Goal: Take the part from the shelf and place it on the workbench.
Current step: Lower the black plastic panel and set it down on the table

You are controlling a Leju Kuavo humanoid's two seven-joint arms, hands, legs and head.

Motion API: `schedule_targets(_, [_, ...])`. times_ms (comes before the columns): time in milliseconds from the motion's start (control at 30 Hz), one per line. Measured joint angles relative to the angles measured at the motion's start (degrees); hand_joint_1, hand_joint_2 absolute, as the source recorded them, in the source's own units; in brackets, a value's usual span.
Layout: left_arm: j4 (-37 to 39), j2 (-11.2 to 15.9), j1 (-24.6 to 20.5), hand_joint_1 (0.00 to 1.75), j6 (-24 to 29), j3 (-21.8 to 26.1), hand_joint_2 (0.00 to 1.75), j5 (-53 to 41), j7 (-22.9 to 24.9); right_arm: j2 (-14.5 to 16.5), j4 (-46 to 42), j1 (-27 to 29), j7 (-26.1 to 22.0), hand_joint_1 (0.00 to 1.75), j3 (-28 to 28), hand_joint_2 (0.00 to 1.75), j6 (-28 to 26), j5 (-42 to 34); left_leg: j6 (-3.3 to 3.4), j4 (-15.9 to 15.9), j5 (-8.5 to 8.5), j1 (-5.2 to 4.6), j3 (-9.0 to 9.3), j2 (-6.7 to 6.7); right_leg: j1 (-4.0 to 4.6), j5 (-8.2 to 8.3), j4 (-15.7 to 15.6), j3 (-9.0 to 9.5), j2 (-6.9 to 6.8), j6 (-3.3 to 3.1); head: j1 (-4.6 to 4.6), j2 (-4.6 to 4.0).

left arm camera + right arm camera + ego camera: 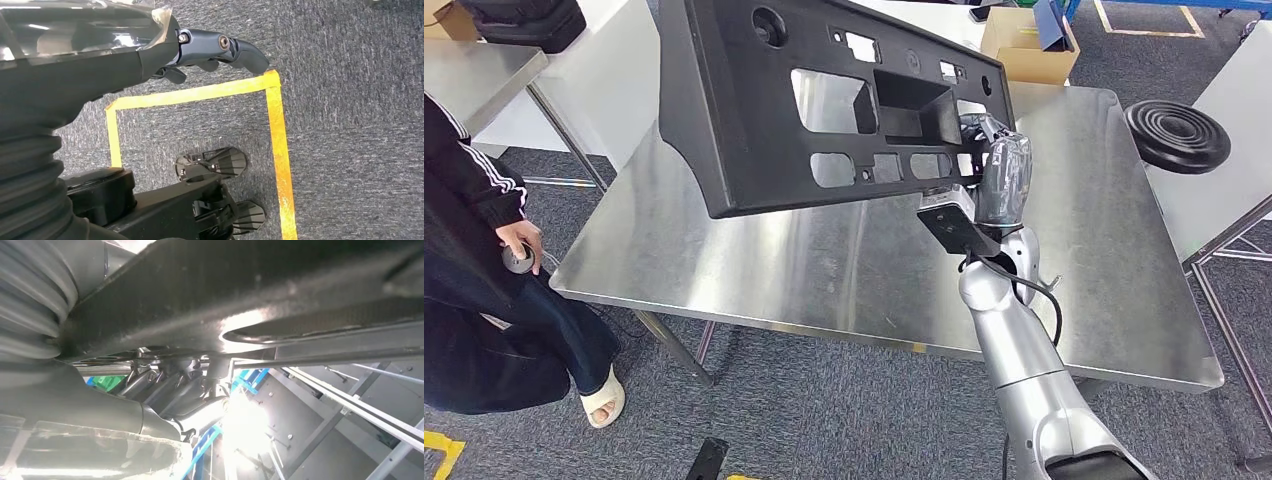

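The part is a large black plastic panel with several cut-outs. It hangs tilted in the air over the far left half of the steel workbench. My right hand grips the panel at its right end, at the end of my raised silver arm. In the right wrist view the panel's dark underside crosses the picture, with my fingers curled against its edge. My left hand hangs down over the carpet with nothing in it, one dark finger stretched out.
A person in a dark jacket stands at the workbench's left end. A cardboard box sits beyond the far edge. A black ribbed disc lies on a white table to the right. Yellow tape marks the floor.
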Motion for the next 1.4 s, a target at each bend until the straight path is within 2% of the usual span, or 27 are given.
schedule_targets(667, [0.00,-0.30,-0.38,0.00,-1.09,-1.73,1.75,-1.70,0.80,-0.25,2.55,-1.15,1.39,1.55,1.79,1.75,-0.65,0.72,0.14,0.16,-0.12,-0.24,-0.03,0.00,-0.25,0.02,-0.07,0.00,0.01,0.04,-0.01,0.00])
schedule_targets(867, [0.00,-0.30,-0.47,0.00,-1.11,-2.01,1.75,-1.62,0.86,-0.25,2.57,-1.21,1.72,1.55,2.28,1.75,-0.56,1.21,0.68,0.53,-0.40,-0.39,-0.27,0.00,-0.40,0.09,-0.24,0.03,0.01,0.20,-0.01,0.00])
schedule_targets(967, [0.00,-0.34,-0.60,0.00,-1.11,-2.12,1.75,-1.61,0.91,-0.26,2.65,-1.37,1.91,1.55,2.53,1.75,-0.58,1.30,1.43,-0.16,-0.39,-0.21,0.22,0.04,-0.35,0.51,0.48,0.08,0.00,1.06,0.01,0.00])
schedule_targets(1033, [0.00,-0.41,-0.71,0.00,-1.10,-2.15,1.75,-1.61,0.98,-0.29,2.72,-1.62,1.99,1.55,2.62,1.75,-0.59,1.28,1.83,-0.62,-0.23,0.16,1.19,0.12,-0.31,-0.55,3.02,-1.18,-0.04,1.14,0.14,0.00])
schedule_targets(1100, [0.00,-0.48,-0.83,0.00,-1.11,-2.15,1.75,-1.61,1.02,-0.34,2.86,-1.86,2.02,1.55,2.76,1.75,-0.59,1.19,1.88,-0.69,-0.21,0.34,1.57,0.18,-0.36,-3.07,9.59,-4.79,-0.06,0.93,0.27,0.00])
schedule_targets(1167, [0.00,-0.52,-0.84,0.00,-1.11,-2.15,1.75,-1.57,1.03,-0.41,3.12,-1.83,2.02,1.55,2.87,1.75,-0.59,1.10,1.69,-0.67,-0.44,0.47,1.70,0.17,-0.55,-4.82,15.78,-8.62,-0.07,1.46,0.31,0.00])
schedule_targets(1200, [0.00,-0.54,-0.81,0.00,-1.11,-2.15,1.75,-1.52,1.03,-0.46,3.27,-1.76,2.02,1.55,2.90,1.75,-0.59,1.10,1.50,-0.65,-0.64,0.60,1.87,0.11,-0.72,-4.55,16.22,-9.33,-0.08,2.02,0.34,0.00])
schedule_targets(1233, [0.00,-0.55,-0.79,0.00,-1.11,-2.14,1.75,-1.49,1.03,-0.51,3.39,-1.72,2.03,1.55,2.92,1.75,-0.59,1.10,1.20,-0.63,-0.92,0.81,2.16,0.04,-0.94,-3.25,14.15,-8.82,-0.10,2.71,0.35,0.00])
schedule_targets(1267, [0.00,-0.56,-0.78,0.00,-1.11,-2.14,1.75,-1.45,1.03,-0.55,3.48,-1.70,2.03,1.55,2.94,1.75,-0.59,1.10,0.80,-0.59,-1.29,1.02,2.53,-0.03,-1.24,-1.10,10.11,-7.31,-0.16,3.55,0.39,0.00])
schedule_targets(1300, [0.00,-0.54,-0.79,0.00,-1.11,-2.14,1.75,-1.44,1.03,-0.61,3.56,-1.72,2.04,1.55,2.96,1.75,-0.59,1.10,0.33,-0.53,-1.69,1.18,2.89,-0.07,-1.43,0.63,5.97,-5.74,-0.20,4.11,0.50,0.00])
schedule_targets(1333, [0.00,-0.53,-0.83,0.00,-1.11,-2.14,1.75,-1.44,1.03,-0.62,3.65,-1.76,2.03,1.55,3.02,1.75,-0.60,1.09,-0.17,-0.46,-2.09,1.26,3.08,-0.06,-1.47,1.54,2.58,-4.48,-0.24,3.91,0.58,0.00])
schedule_targets(1367, [0.00,-0.51,-0.87,0.00,-1.11,-2.14,1.75,-1.43,1.03,-0.60,3.73,-1.75,2.03,1.55,3.10,1.75,-0.60,1.09,-0.64,-0.43,-2.44,1.25,3.10,-0.03,-1.39,1.98,0.73,-3.65,-0.24,3.28,0.61,0.00])
schedule_targets(1400, [0.00,-0.49,-0.86,0.00,-1.11,-2.13,1.75,-1.38,1.03,-0.62,3.82,-1.71,2.04,1.55,3.17,1.75,-0.60,1.08,-1.03,-0.39,-2.67,1.23,3.15,0.00,-1.19,1.59,0.39,-3.46,-0.20,2.25,0.63,0.00])
